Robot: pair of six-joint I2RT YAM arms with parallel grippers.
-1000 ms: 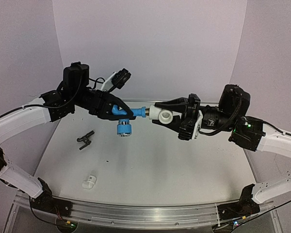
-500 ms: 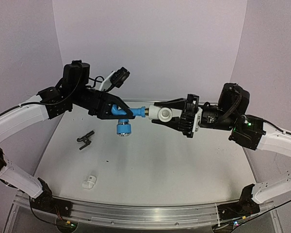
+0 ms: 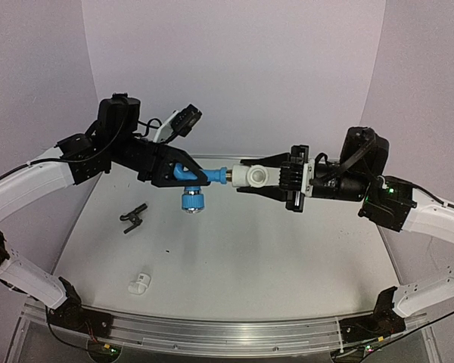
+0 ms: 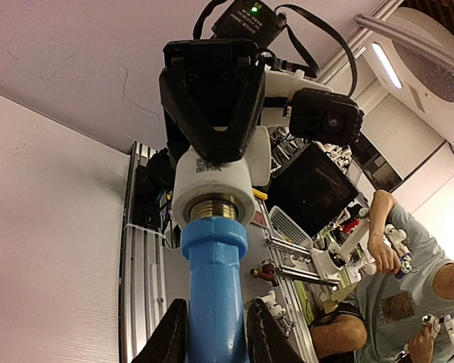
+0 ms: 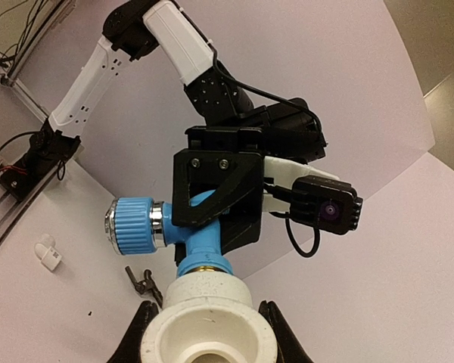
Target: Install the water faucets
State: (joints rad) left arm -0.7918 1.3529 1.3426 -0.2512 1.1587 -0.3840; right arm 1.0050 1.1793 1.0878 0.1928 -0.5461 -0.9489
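The blue faucet is held up in the air, above the far part of the table. It is laid on its side. Its straight stem is pointed to 3 o'clock, and its ribbed knob is hung down to 6 o'clock.

The curved body of the faucet is gripped by the left claw, which is squeezed tight on it. In the left wrist view, the blue stem is seen clamped between the two black fingers.

At the tip of the stem, a brass thread is seen. It is pushed into the mouth of a white pipe fitting, which sits just at 3 o'clock of the faucet. Only a thin ring of brass is left showing. The fitting is gripped by the right claw, which is clenched around its round sides.

Down on the table, a small black part is seen at 8 o'clock of the faucet. A small white piece is seen farther off, at 7 o'clock. Neither one is touched.

The step in hand is judged to be the screwing of the faucet into the fitting. For the next move, one piece should be turned while the other is held steady. The two must be kept in one straight line, or the thread could be jammed.
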